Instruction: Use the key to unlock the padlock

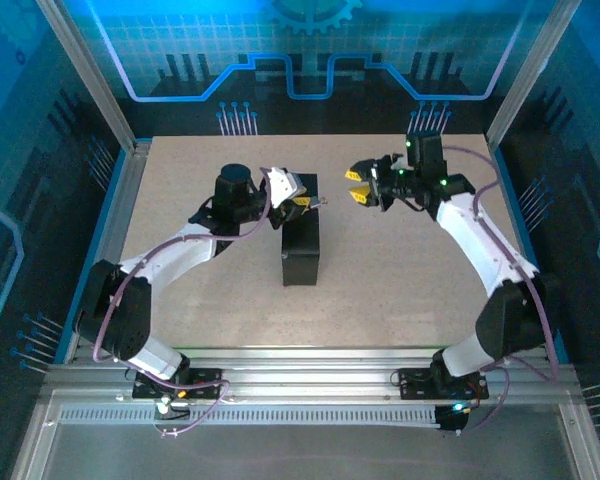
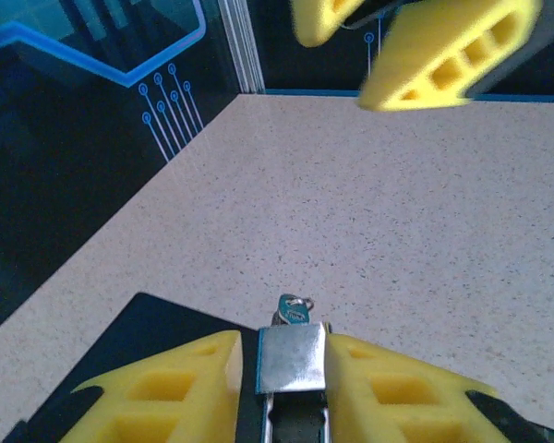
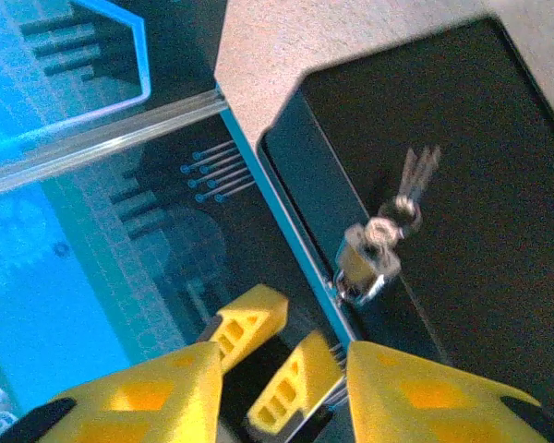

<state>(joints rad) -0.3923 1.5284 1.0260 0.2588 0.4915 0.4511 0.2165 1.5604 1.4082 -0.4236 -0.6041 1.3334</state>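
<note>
Probably light, stiff, slick metal: padlock (image 2: 293, 358) sits between left pincer (image 2: 286, 343) fingers, clamped or loose I cannot tell; right pincer (image 1: 357, 187) apart, empty; pinch key (image 2: 293, 308) head just ahead.

A black rectangular box (image 1: 302, 255) is set mid-desk on the pale speckled desk (image 1: 410, 280), between the two arms. At its far end a small silver metal padlock (image 2: 293, 358) is flanked by the jaws of the left gripper (image 1: 298, 195), with a small metal key (image 2: 294, 306) against its far side. The right gripper (image 1: 360, 187) is placed further right, apart.
</note>
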